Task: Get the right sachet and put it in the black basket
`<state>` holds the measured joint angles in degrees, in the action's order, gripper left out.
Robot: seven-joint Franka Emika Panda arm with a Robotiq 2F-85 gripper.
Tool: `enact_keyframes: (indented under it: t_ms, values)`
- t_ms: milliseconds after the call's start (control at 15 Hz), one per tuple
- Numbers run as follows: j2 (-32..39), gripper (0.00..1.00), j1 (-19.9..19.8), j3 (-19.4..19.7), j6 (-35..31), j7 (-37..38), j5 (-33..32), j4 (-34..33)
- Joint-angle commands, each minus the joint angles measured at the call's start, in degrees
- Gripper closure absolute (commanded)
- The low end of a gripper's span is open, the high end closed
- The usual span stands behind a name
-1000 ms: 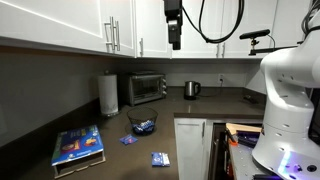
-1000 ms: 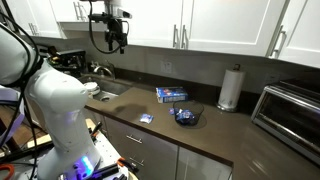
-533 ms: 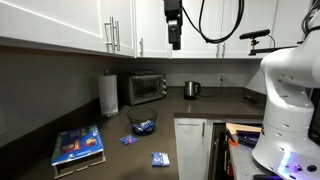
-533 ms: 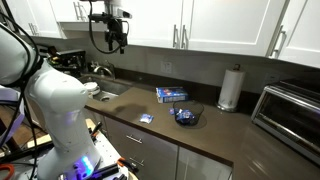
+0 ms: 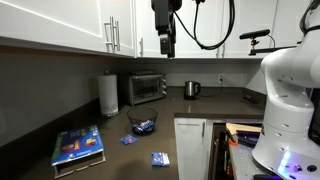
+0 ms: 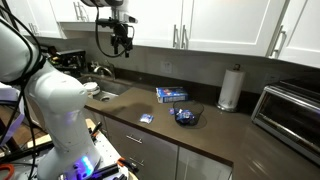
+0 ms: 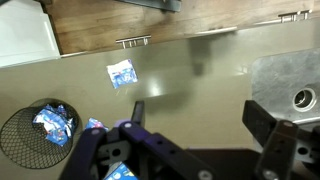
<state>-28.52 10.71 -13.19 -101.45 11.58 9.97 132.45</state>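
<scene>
One gripper point(image 5: 167, 48) is hovering high, jaws apart, empty; reach is probably beginning. Next is calling for descent over right sachet point(image 5: 160, 158).

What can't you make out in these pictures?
- Printing on the right sachet: too small and blurred in every view.
- Inside the black basket: blue packets, number unclear through the mesh, wrist view.
- Small packet beside the basket: partly covered by the gripper, wrist view.
</scene>
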Motion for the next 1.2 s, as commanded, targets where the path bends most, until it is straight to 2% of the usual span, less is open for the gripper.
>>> enact_keyframes:
  t_ms: [0, 333, 867, 1133]
  values:
    - [4.53, 0.0, -2.02, 1.47, -4.79, -2.42, -3.02, -0.1]
    - [10.25, 0.0, -3.39, 4.38, -10.59, -5.54, -6.04, 0.54]
    - [16.94, 0.0, -4.21, 8.51, -17.11, -11.3, -5.42, 3.07]
    - [20.73, 0.0, -4.94, 10.68, -22.92, -14.14, -4.58, 4.66]
